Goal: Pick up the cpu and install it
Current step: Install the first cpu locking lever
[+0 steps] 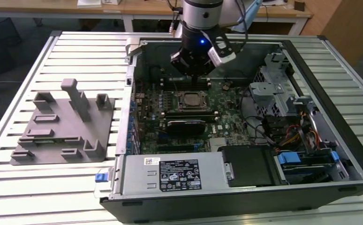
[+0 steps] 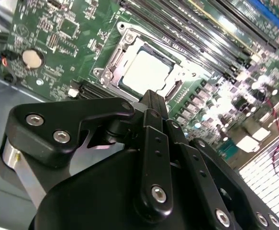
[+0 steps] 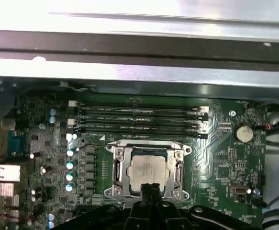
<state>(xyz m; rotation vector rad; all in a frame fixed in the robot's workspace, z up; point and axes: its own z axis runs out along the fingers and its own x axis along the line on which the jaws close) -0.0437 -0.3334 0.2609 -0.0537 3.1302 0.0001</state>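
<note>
1. The cpu [image 3: 148, 168] is a small, thin, square chip with a pale silver metal top, smooth and faintly shiny.
2. It lies flat inside a square metal socket frame [image 3: 114, 165] on a green motherboard [image 1: 228, 117], near a bank of long memory slots [image 3: 139, 120] (four run side by side). A round silver coin battery [image 3: 244, 132] sits further off on the same board.
3. The motherboard is inside an open black computer case [image 1: 357, 154] that lies on its side. A silver power supply [image 1: 169, 173] sits at the case's near end, and there are cables and drive bays at the exterior view's right.
4. The case rests on a slatted metal table [image 1: 75, 51]. A grey plastic fixture [image 1: 63, 126] with upright tabs stands on the table just beside the case, at the exterior view's left. Wooden desks [image 1: 144, 7] line the room behind.
5. The arm reaches straight down into the case from above. Its black gripper [image 1: 192, 74] points at the board and hangs above it, over the memory slots next to the socket and clear of the chip.
6. In both wrist views the two fingers [image 3: 144, 194] are pressed together tip to tip, with nothing between them.
</note>
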